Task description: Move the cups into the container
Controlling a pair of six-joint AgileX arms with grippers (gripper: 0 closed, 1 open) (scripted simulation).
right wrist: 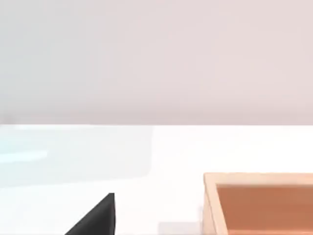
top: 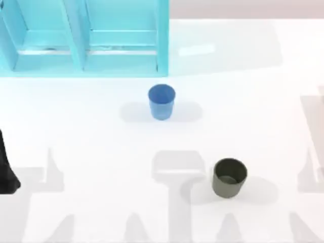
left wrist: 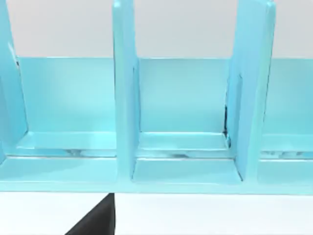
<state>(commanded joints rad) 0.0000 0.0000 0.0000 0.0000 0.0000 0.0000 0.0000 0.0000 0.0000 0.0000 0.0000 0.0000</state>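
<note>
Standing upright on the white table (top: 76, 126), the blue cup (top: 161, 102) sits a little toward twelve o'clock of the table's middle, just in front of the light-blue divided rack (top: 86, 55) that fills the eleven o'clock corner. The olive-green cup (top: 229, 177) stands upright toward five o'clock, well apart from the blue one. Neither cup is touched by anything. My left arm (top: 6, 169) shows as a dark shape at the nine o'clock edge; whether its fingers are spread or closed I cannot tell. The left wrist view faces the rack's compartments (left wrist: 183, 142). The right wrist view shows an orange-brown tray (right wrist: 264, 205) on the table.
</note>
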